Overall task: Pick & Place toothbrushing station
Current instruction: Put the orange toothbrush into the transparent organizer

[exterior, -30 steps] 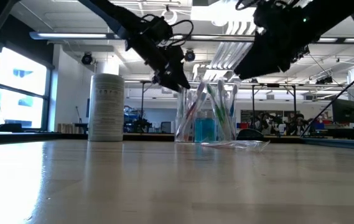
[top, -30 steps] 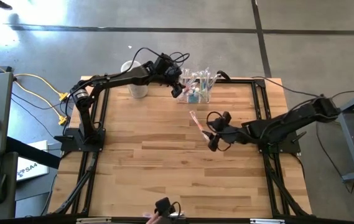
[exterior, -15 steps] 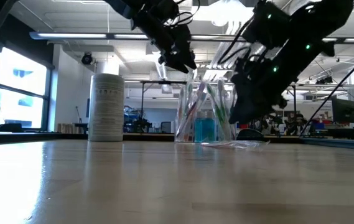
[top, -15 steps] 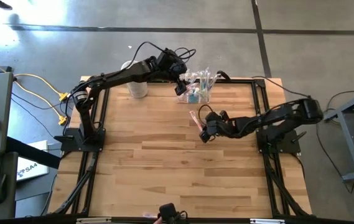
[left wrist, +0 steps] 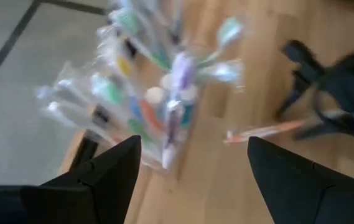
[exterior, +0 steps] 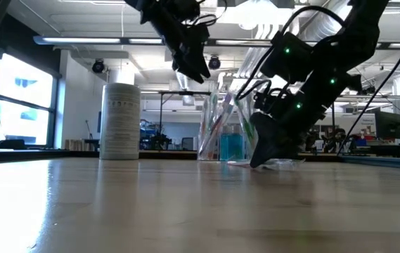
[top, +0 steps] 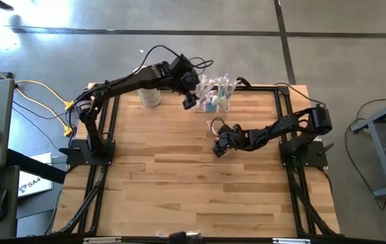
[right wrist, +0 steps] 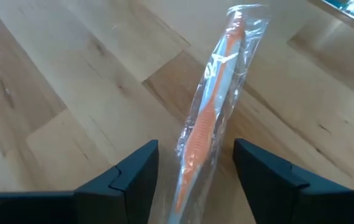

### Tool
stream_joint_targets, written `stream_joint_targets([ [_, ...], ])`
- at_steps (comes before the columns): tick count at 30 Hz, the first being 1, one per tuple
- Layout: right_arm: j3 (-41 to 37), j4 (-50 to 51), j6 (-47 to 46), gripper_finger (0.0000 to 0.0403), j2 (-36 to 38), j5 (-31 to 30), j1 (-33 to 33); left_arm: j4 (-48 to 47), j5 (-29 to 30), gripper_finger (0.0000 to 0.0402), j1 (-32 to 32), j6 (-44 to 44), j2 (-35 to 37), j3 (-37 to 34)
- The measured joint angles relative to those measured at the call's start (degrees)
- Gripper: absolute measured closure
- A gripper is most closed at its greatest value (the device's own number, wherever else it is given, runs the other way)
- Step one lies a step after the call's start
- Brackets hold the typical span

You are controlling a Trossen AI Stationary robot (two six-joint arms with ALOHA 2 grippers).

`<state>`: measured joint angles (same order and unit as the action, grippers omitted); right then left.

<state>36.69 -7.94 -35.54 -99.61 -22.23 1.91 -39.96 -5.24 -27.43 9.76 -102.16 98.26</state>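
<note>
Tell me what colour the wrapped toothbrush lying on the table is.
Orange, inside clear wrap: the toothbrush shows best in the right wrist view.

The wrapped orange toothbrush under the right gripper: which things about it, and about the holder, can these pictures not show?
- Wrapped orange toothbrush: the right wrist view cuts off its near end; the right gripper covers most of it from above.
- Contact: the right gripper's open fingers straddle it; whether they touch the wrapper cannot be told.
- Toothbrushing station: motion blur in the left wrist view hides its walls and contents.
- Left gripper: open beside the station.
</note>
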Motion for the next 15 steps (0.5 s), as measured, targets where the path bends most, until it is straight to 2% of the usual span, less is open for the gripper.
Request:
stream_joint_targets([
  [2,0.02,0.02,0.15,0.0212,-0.35,-0.22,0.0,-1.49,-0.43,0.0112,1.48,0.86,0.61,0.04],
  [5,0.0,0.23,0.86,0.0252,-0.41,-0.3,0.02,-4.87,-0.5,0.0112,4.32,2.41,1.22,0.04],
  [10,-0.04,1.83,0.86,0.0368,0.25,1.44,0.09,-7.81,0.98,0.0112,9.9,6.74,1.41,0.04],
  [15,-0.07,2.97,-0.68,0.0376,1.3,4.14,-0.03,-9.84,7.44,0.0112,14.8,9.74,1.41,0.02],
])
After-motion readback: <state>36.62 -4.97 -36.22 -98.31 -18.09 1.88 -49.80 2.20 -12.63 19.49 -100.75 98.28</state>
